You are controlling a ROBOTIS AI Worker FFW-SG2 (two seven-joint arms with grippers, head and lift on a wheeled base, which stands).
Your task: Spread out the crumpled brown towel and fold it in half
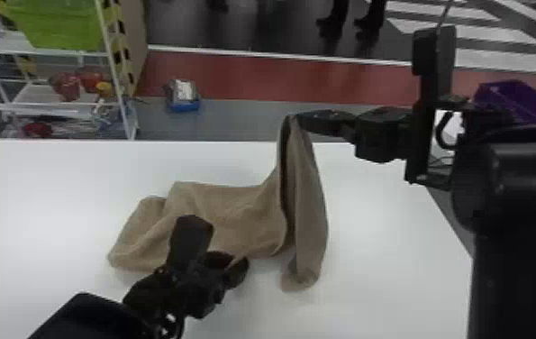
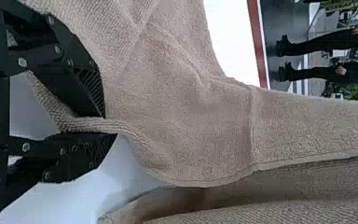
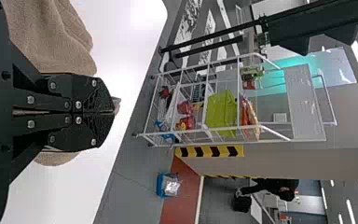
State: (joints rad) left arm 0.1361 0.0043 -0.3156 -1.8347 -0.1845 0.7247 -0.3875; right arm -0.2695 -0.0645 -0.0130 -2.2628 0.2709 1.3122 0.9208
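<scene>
Nearest, the left gripper [image 1: 234, 265] is sitting low over the white surface [image 1: 32, 189], its jaws closing on a hem along the near side of the brown towel [image 1: 230, 216], with the cloth pinched between them. The towel is lying unevenly across the middle of the surface, its left part rumpling in soft folds and its right part rising into a tall, narrow drape. The low end of that drape is hanging to the right of the left gripper; whether it is touching the surface is impossible to tell. Farther off, the right gripper [image 1: 297, 119] is holding the top of the drape up, its jaws pressing shut on the cloth, in line with the far edge of the surface. Beyond that edge, a white wire rack [image 1: 118, 76] is standing toward the left, carrying a green bin [image 1: 55, 22], and a blue container [image 1: 183, 106] is resting on the floor beside it.
</scene>
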